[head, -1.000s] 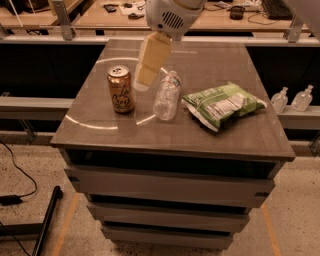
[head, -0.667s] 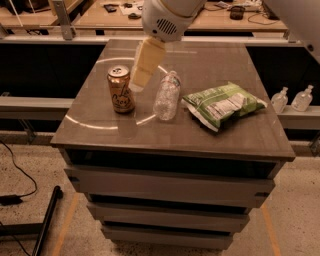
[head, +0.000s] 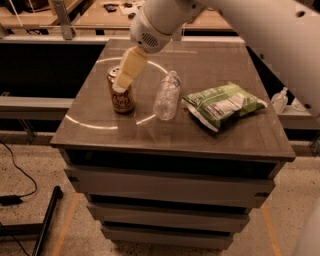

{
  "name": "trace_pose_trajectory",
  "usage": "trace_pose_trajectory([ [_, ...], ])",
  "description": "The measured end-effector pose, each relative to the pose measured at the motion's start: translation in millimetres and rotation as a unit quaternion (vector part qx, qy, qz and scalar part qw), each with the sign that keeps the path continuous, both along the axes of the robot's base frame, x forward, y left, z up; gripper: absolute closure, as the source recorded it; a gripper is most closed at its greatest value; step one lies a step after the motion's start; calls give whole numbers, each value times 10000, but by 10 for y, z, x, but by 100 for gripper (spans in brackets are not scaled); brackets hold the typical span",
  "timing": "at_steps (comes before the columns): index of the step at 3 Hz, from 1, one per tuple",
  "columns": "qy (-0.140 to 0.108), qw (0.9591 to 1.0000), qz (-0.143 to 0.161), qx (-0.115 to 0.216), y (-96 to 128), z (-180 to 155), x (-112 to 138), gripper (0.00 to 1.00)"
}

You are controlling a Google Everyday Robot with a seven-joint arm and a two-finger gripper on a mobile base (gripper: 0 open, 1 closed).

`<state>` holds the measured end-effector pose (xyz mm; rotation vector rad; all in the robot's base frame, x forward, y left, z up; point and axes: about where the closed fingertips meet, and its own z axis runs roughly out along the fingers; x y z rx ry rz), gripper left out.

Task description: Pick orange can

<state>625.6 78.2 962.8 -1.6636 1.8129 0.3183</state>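
The orange can (head: 122, 101) stands upright on the left part of the brown table top (head: 165, 134); it is orange-gold with dark script on its side and a silver top. My gripper (head: 120, 86) hangs from the white arm at the top of the view and reaches down to the can's top. Its cream-coloured tip covers the can's upper right edge. I cannot tell whether it touches the can.
A clear crinkled plastic water bottle (head: 166, 95) lies just right of the can. A green chip bag (head: 222, 104) lies further right. Workbenches (head: 90, 12) stand behind the table. A black cable (head: 17, 187) lies on the floor at the left.
My gripper has moved left and down, from above the gap between can and bottle to over the can's top. The can, bottle and bag have not moved.
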Motion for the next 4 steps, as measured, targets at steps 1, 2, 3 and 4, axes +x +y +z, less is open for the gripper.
trace_pose_trajectory([
  [1,356,9991,-36,214,150,-243,193,0],
  [2,756,9966,-97,312,198,-502,241,4],
  [3,922,9951,-131,332,192,-611,227,26],
  [4,1038,9930,7,566,234,-625,157,30],
])
